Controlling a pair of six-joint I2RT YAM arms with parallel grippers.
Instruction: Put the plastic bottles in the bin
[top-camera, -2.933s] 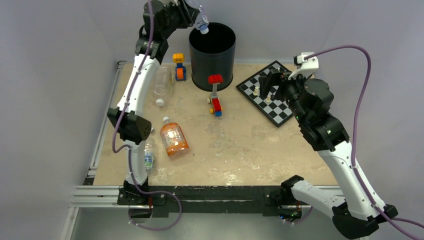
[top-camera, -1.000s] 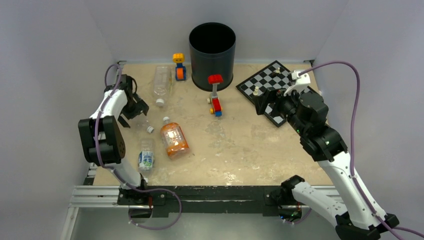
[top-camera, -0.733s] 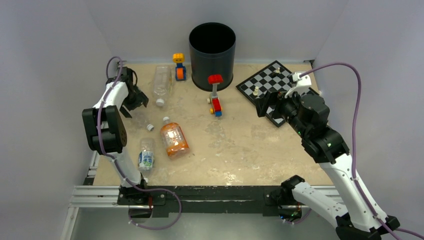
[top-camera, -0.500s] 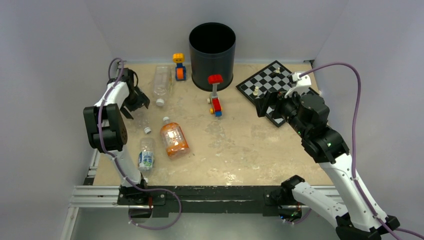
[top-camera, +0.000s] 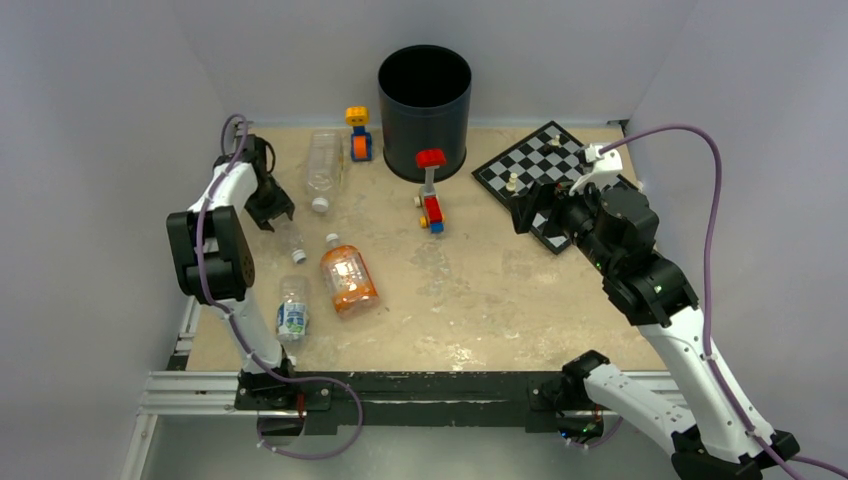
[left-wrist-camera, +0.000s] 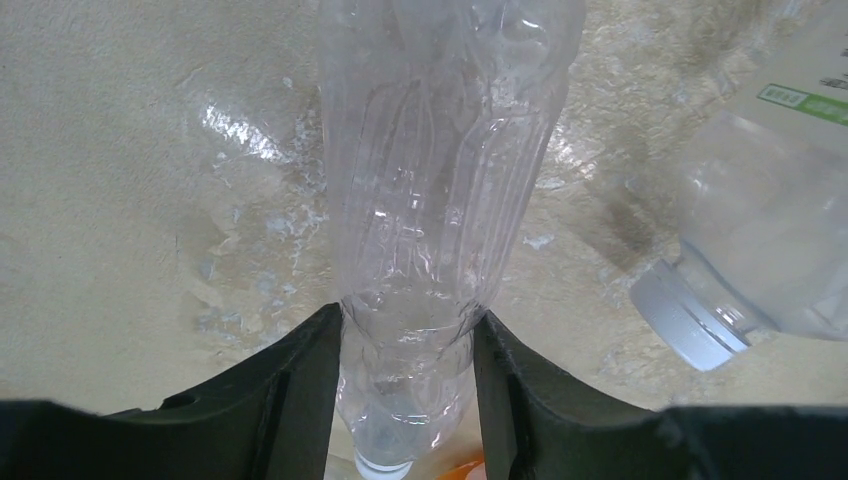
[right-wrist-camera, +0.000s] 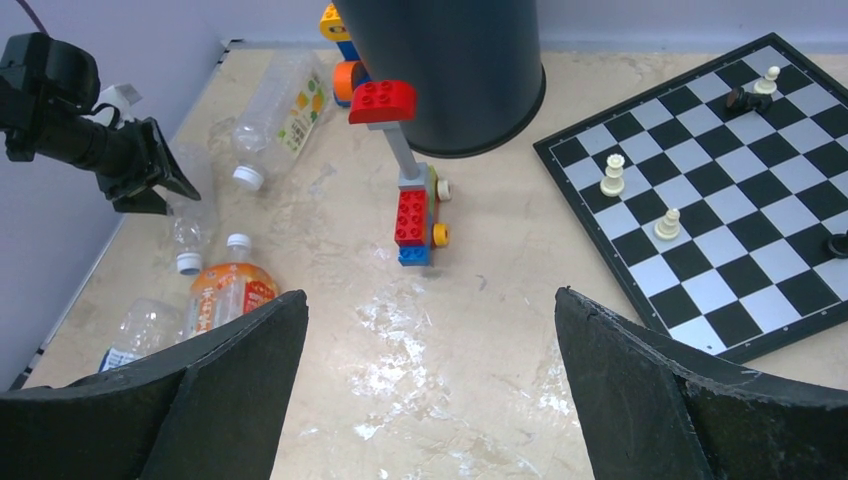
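Left wrist view has the left tool clamped on the neck end of a clear crinkly bottle at the left side of the bench, well apart from the black bin. The right tool hangs wide open and empty near the chessboard. An orange-labelled bottle, a labelled bottle and a larger clear bottle lie on the bench.

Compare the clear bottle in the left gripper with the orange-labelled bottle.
The clear bottle is slim, see-through and unlabelled; the orange bottle is squat and empty and bears an orange label. The left gripper pinches the clear bottle; the orange bottle lies free. Both lie on the table with white caps.
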